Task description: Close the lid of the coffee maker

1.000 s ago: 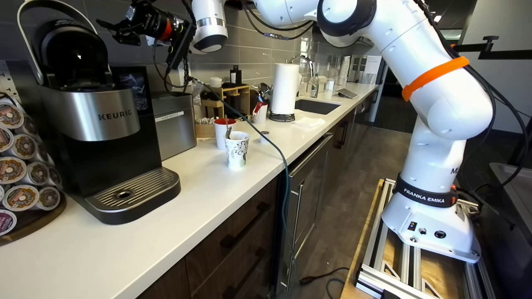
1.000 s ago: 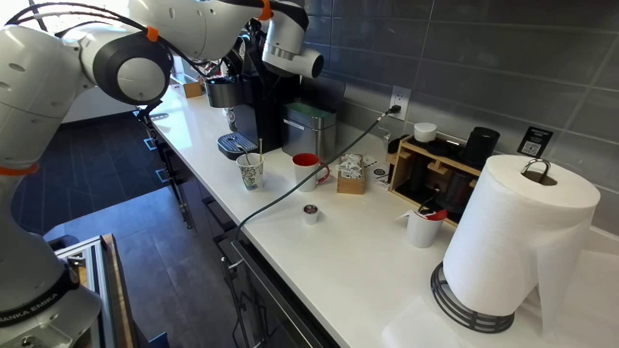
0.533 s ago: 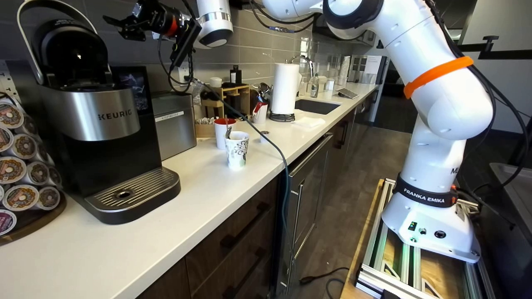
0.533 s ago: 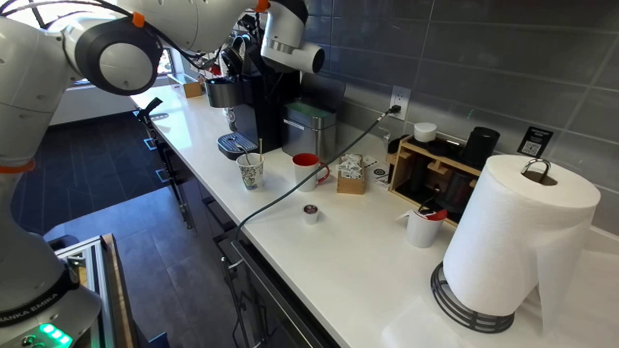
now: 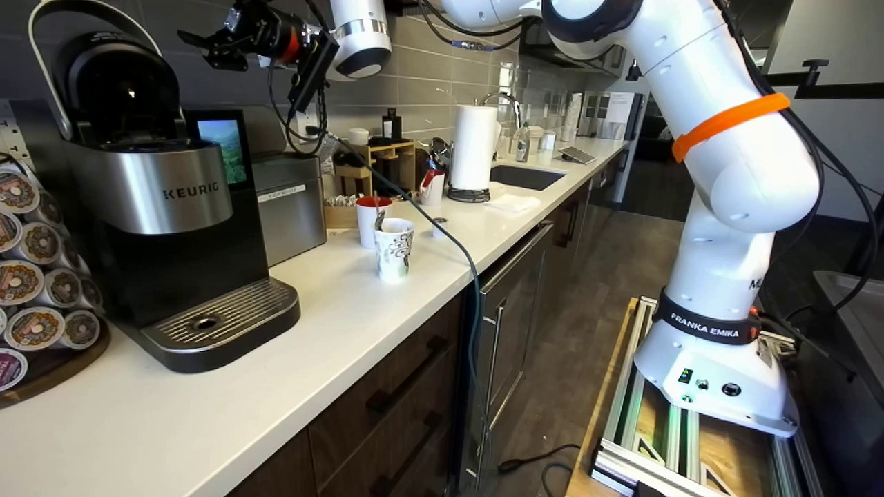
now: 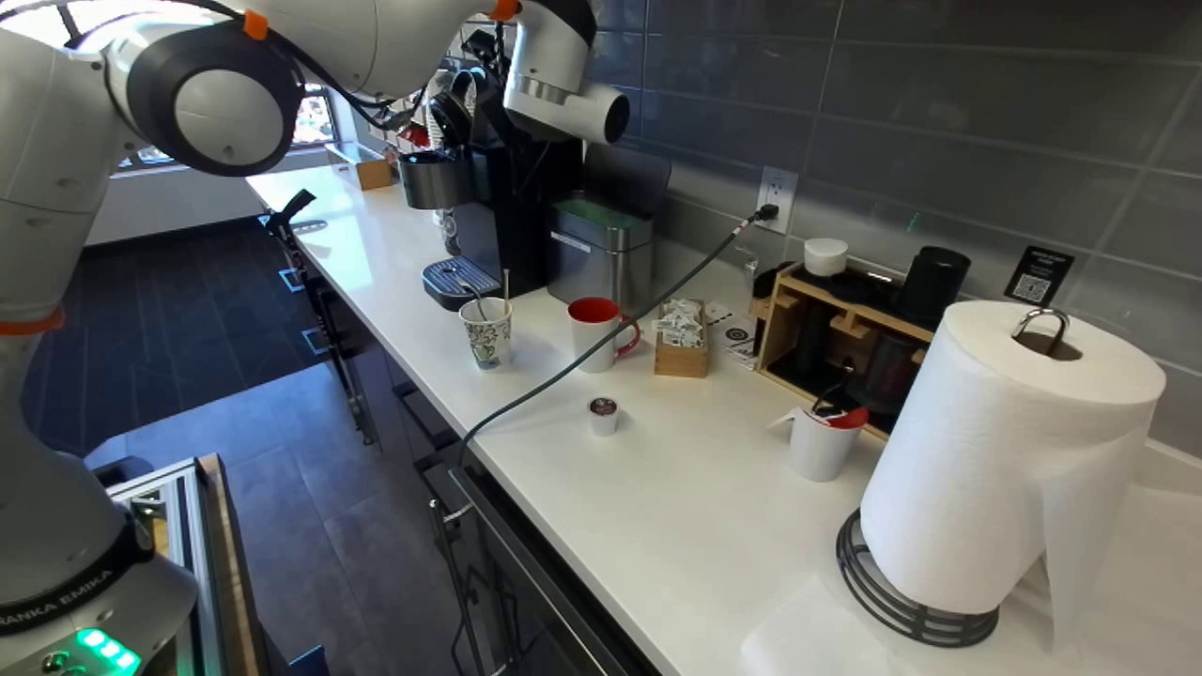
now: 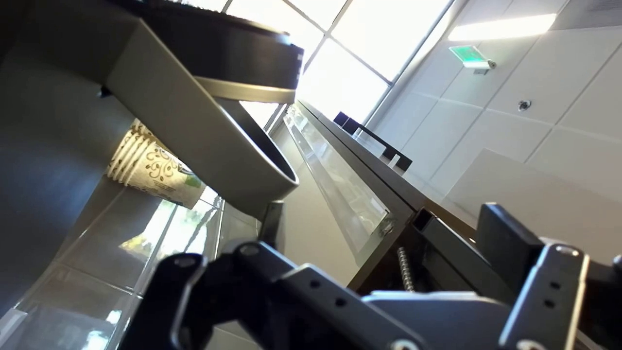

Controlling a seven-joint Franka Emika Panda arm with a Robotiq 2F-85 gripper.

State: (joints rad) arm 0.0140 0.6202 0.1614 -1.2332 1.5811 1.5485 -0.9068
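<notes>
Atop the coffee maker (image 5: pixel 162 197), the lid (image 5: pixel 117 83) stands raised, the pincer (image 7: pixel 384 226) nearby, jaws apart, and all the closing looks left to do!

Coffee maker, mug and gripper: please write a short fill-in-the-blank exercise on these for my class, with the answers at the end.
1. The lid of the coffee maker is not closed; it is ____.
2. The brand name on its silver band reads ____.
3. The inside of the white mug is coloured ____.
4. The jaws of the gripper are not together but ____.

Missing words: open; KEURIG; red; apart.
</notes>
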